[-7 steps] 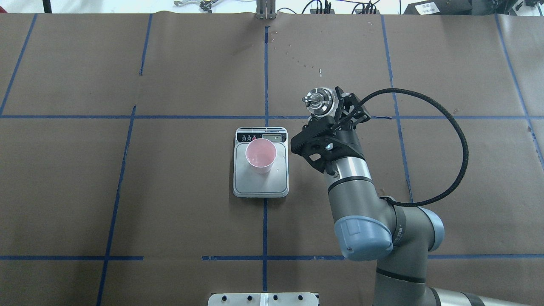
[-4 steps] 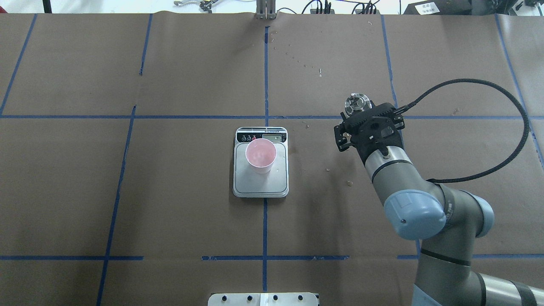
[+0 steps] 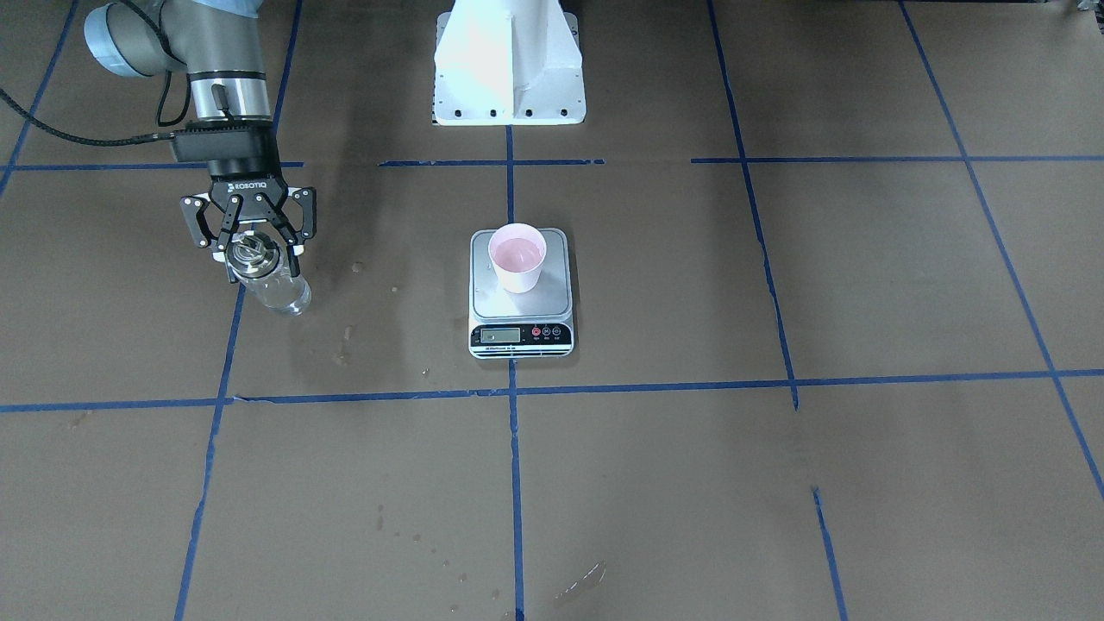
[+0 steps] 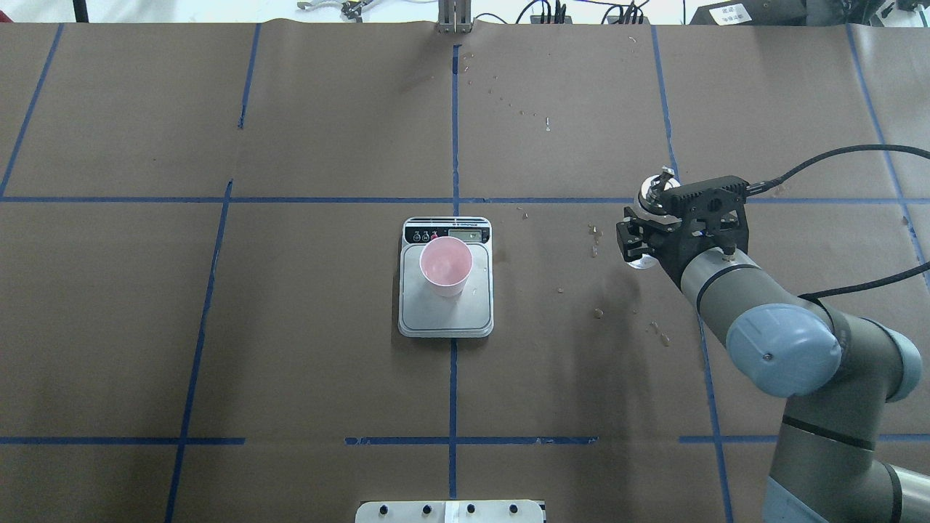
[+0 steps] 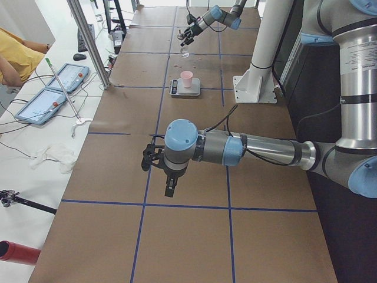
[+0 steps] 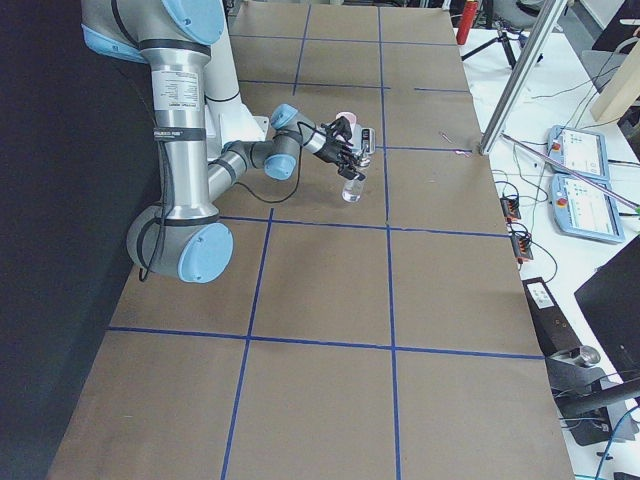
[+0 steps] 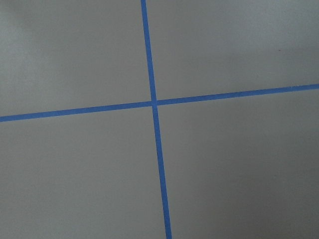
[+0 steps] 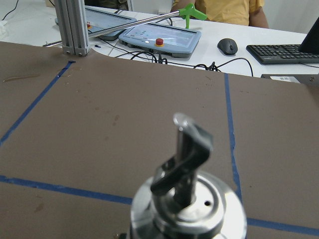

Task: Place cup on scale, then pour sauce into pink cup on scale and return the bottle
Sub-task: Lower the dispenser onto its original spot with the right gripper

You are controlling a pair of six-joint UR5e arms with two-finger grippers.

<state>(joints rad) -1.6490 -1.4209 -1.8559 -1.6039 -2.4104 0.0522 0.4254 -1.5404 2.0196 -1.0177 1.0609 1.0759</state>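
Observation:
The pink cup (image 4: 445, 265) stands on the silver scale (image 4: 445, 316) at mid-table; both also show in the front view, the cup (image 3: 516, 256) on the scale (image 3: 520, 317). My right gripper (image 4: 649, 229) is shut on the clear glass bottle (image 4: 656, 192), well right of the scale. In the front view the gripper (image 3: 257, 256) clasps the metal collar and the glass body (image 3: 285, 293) hangs tilted close to the table. The spout (image 8: 188, 144) shows in the lower middle of the right wrist view. My left gripper (image 5: 168, 177) shows only in the left side view; I cannot tell its state.
Wet drops (image 4: 596, 312) dot the brown paper between scale and bottle. The white robot base (image 3: 507, 60) stands behind the scale. An aluminium post (image 4: 454, 18) rises at the far edge. Tablets (image 5: 62, 76) lie on the operators' desk.
My right arm has swung right with the bottle, away from the scale, past the blue tape line. The cup and scale have not moved.

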